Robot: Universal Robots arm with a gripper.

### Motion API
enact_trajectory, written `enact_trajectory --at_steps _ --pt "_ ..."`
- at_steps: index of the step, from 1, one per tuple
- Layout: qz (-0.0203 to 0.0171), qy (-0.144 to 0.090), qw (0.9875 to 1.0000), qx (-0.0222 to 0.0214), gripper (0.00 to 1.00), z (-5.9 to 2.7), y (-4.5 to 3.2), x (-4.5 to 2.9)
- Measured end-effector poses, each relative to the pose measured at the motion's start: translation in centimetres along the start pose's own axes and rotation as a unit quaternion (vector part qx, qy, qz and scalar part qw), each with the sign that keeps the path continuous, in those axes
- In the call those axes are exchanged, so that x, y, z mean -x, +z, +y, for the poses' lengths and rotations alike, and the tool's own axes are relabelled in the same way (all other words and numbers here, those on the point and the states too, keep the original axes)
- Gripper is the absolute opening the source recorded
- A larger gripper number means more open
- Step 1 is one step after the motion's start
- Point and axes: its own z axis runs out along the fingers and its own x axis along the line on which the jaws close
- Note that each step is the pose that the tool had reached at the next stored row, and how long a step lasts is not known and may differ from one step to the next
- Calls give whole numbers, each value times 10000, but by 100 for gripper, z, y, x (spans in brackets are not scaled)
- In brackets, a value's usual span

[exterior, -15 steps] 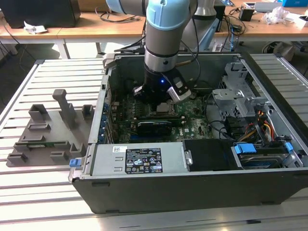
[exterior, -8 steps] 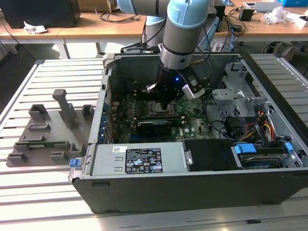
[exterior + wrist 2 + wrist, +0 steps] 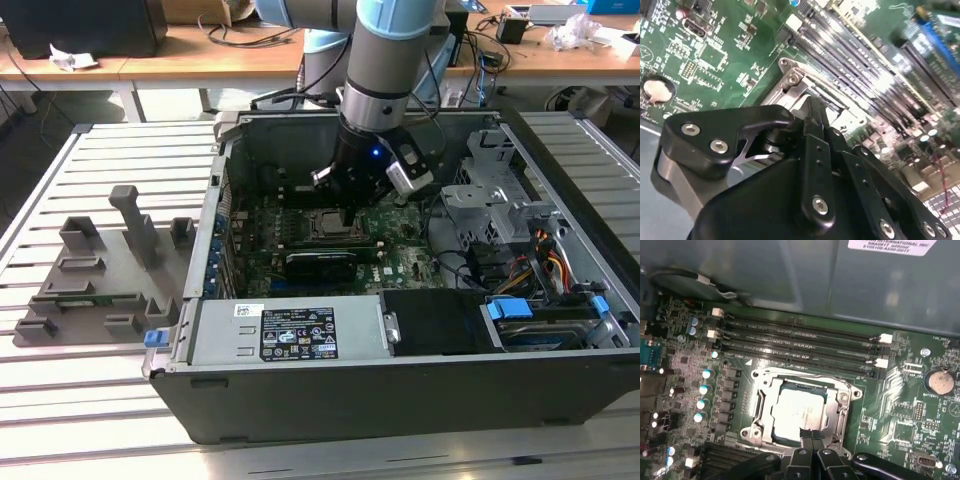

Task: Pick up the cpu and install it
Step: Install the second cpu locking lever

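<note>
We find the black end effector [image 3: 811,436], fingertips pinched narrow together, touching the near edge of the small silvery-grey square cpu [image 3: 797,410], seated directly beneath it in the metal-framed socket [image 3: 760,405].

The arm [image 3: 385,50] drops from twelve o'clock in the exterior view, its grey and pale-blue wrist nearly upright, ending in the black gripper [image 3: 347,205] near the frame's centre. In the first wrist view the gripper [image 3: 811,435] has its two slim fingertips [image 3: 805,433] pressed together, pointing straight down. In the second wrist view its black linkages [image 3: 820,200] fold inward.
</note>
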Motion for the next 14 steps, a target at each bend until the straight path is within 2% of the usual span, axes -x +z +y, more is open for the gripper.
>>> enact_trajectory --at_steps 2,3,7,8,14 --pt "1 0 10000 -3 11 4 -105 -11" --pt "0 0 10000 -4 11 8 -192 -20" --pt "2 1 10000 -14 11 16 -379 -39" --pt "2 2 10000 -14 11 17 -406 -42" --pt "2 1 10000 -14 11 17 -409 -42"
